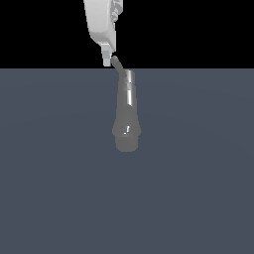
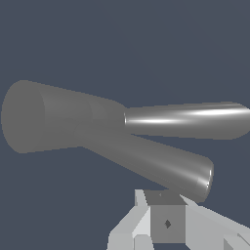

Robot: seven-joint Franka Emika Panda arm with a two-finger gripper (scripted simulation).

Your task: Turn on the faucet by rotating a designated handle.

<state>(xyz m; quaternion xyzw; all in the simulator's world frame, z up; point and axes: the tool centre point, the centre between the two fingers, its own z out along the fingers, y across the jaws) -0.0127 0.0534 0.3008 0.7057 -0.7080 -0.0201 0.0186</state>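
The glossy grey faucet point(image 1: 127, 106) stands in the middle of the exterior view, with a slim upper body and a flared wider end toward the bottom. In the wrist view the faucet point(image 2: 58, 119) has its wide end on one side and a shiny cylinder running off the other. The handle point(image 1: 117, 63) is a short dark lever slanting out from the faucet's top. In the wrist view the handle point(image 2: 161, 163) runs toward the fingers. My white gripper point(image 1: 106, 61) is right beside the handle's free end. In the wrist view the gripper point(image 2: 166, 205) looks shut and empty, just off the lever's tip.
A flat blue-grey floor point(image 1: 198, 188) spreads around the faucet in the exterior view. Black background lies behind it. No other objects show.
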